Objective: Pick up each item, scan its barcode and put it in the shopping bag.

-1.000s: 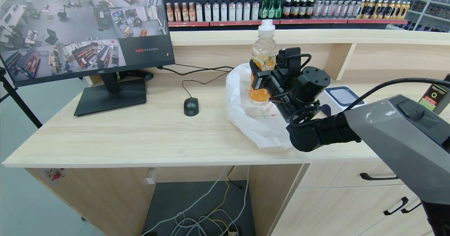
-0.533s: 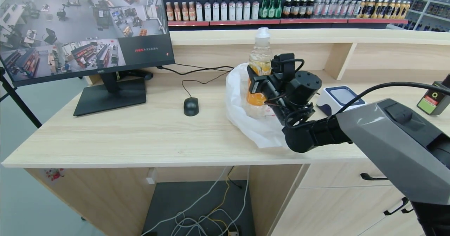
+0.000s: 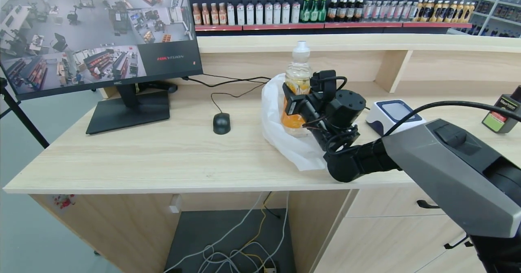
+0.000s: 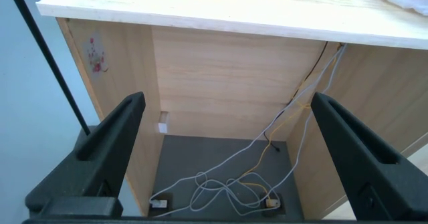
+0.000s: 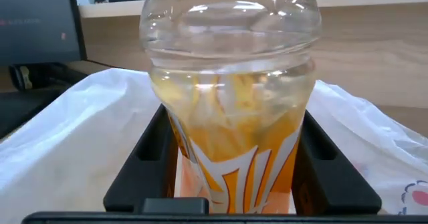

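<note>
left gripper (image 4: pixel 227 114) — jaws wide | right gripper (image 3: pixel 299 102) — clamped, arm outstretched

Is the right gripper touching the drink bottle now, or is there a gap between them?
Touching. In the right wrist view, the black fingers of the right gripper press against both sides of the drink bottle, with no gap visible.

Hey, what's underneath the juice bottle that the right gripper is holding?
The white shopping bag lies below and around the bottle, spread on the counter. The right gripper and bag folds cover the bottle's base, so whether it rests in the bag is unclear.
</note>
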Robot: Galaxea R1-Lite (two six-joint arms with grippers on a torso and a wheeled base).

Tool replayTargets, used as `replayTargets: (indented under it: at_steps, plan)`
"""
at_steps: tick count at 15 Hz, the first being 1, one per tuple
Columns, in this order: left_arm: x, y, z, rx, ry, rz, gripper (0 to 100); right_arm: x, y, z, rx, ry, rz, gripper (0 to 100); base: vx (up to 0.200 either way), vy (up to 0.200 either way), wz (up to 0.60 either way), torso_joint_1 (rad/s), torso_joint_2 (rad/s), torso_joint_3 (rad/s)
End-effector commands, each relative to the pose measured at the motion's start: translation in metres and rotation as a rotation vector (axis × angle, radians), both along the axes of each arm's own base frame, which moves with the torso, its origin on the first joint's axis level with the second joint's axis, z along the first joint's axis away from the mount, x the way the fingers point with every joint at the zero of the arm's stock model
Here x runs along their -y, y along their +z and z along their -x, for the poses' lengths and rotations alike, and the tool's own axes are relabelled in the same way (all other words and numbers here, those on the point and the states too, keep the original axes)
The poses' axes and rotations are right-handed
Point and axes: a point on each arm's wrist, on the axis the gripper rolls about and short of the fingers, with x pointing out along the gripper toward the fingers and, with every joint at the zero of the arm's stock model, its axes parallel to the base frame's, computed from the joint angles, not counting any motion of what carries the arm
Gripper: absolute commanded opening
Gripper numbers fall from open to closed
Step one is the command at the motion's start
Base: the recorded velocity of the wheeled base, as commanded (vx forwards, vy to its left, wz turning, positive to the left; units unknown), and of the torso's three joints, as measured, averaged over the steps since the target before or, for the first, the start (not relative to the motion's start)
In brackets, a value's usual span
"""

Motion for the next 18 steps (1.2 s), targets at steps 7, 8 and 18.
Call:
replayTargets:
  at_steps: [7,8,18]
  plan:
    - [0.0,0.0,0.0,0.0,0.001,0.001,100,-0.0005,-0.0129,-0.002,-0.037,0.003,0.007,0,0.0,0.0,0.0,0.0,0.0,0.0]
    - [0.0,0.0,0.0,0.0,0.001,0.001,100,-0.0005,-0.0125,-0.0021,-0.036,0.003,0.006,0,0.0,0.0,0.0,0.0,0.0,0.0]
    - [0.0,0.0,0.0,0.0,0.001,-0.001,100,-0.0016,-0.009,0.0007,-0.024,0.008,-0.005,100,0.0,0.0,0.0,0.0,0.0,0.0]
